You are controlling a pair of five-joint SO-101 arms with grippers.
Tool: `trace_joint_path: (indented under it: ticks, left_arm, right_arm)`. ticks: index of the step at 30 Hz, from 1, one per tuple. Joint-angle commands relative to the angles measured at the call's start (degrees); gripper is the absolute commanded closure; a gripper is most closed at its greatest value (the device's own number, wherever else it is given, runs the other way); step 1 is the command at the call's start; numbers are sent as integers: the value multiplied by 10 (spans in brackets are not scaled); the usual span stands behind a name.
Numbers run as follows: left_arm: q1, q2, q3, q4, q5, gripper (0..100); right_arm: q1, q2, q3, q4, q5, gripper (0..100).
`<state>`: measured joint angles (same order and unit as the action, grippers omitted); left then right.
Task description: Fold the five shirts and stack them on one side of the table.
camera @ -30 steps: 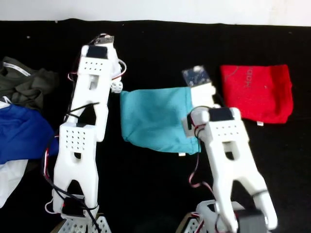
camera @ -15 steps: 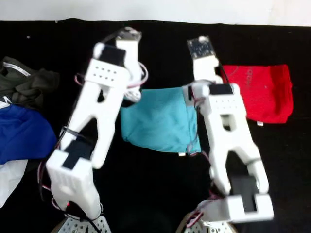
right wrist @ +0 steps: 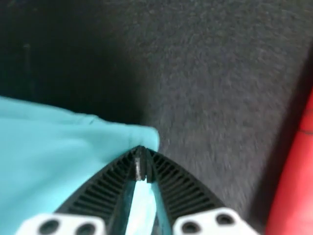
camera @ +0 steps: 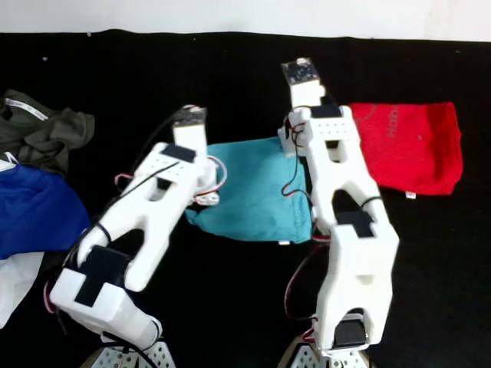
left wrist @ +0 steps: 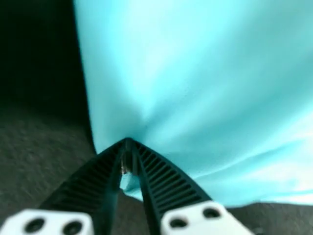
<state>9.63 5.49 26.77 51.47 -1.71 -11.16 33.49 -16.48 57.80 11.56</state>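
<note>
A folded teal shirt [camera: 257, 192] lies at the table's middle. My left gripper [left wrist: 128, 152] is shut on the teal shirt [left wrist: 205, 88] near its left edge; in the high view that left gripper [camera: 196, 157] sits at the cloth's left side. My right gripper [right wrist: 140, 159] is shut on a corner of the teal shirt [right wrist: 54, 147]; from above the right gripper [camera: 295, 138] is at the shirt's far right corner. A folded red shirt [camera: 410, 146] lies flat at the right. A blue shirt [camera: 34, 207], a dark green shirt [camera: 42, 130] and a white shirt [camera: 15, 284] are heaped at the left.
The table is covered in black cloth [camera: 230, 69]. The red shirt [right wrist: 293, 171] shows close beside the right gripper. Both white arms cross the table's front half; open black cloth lies along the back and at the front right [camera: 445, 268].
Both arms swung over half a second: the right gripper went toward the back, the left one dropped lower at the shirt's left edge. The teal shirt's left side has shifted and narrowed.
</note>
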Motion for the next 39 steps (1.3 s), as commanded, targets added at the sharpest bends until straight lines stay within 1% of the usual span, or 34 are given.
trace_joint_path:
  ticks: [1, 5, 9, 13, 15, 17, 19, 21, 24, 25, 29, 32, 34, 37, 39]
  left_arm:
    - [-44, -19, 27, -44, 2, 991]
    - [-76, -19, 29, -48, 2, 991]
    - [-76, -23, 30, -46, 2, 991]
    - [-69, -29, 22, -40, 2, 991]
    - [-69, -46, 13, -10, 2, 991]
    - [-71, -75, -3, 32, 2, 988]
    - [-71, -112, -19, 69, 2, 987]
    - [-72, -151, -31, 98, 1, 986]
    - [-72, -202, -44, 143, 1, 986]
    - [-73, -214, -44, 155, 1, 986]
    - [-119, -234, -31, 164, -31, 986]
    - [-167, -221, -16, 164, -36, 986]
    - [-194, -211, -8, 164, -40, 986]
    - [-224, -196, -5, 164, -74, 986]
    - [-238, -190, -7, 164, -79, 986]
  right_arm:
    - [-7, 41, -82, 7, 2, 993]
    - [-31, 73, -159, 38, 2, 993]
    - [-47, 83, -226, 77, 2, 993]
    - [-44, 69, -301, 156, 2, 992]
    - [-39, 62, -336, 201, 2, 984]
    - [-37, 59, -367, 255, 2, 931]
    - [-37, 60, -393, 312, 2, 840]
    - [-38, 61, -413, 357, 2, 773]
    - [-53, 63, -413, 406, 0, 764]
    - [-57, 63, -407, 418, -13, 764]
    - [-62, 63, -377, 431, -102, 758]
    - [-64, 64, -333, 429, -146, 700]
    - [-64, 64, -306, 410, -161, 670]
    - [-64, 64, -271, 378, -164, 670]
    - [-76, 64, -253, 361, -164, 670]
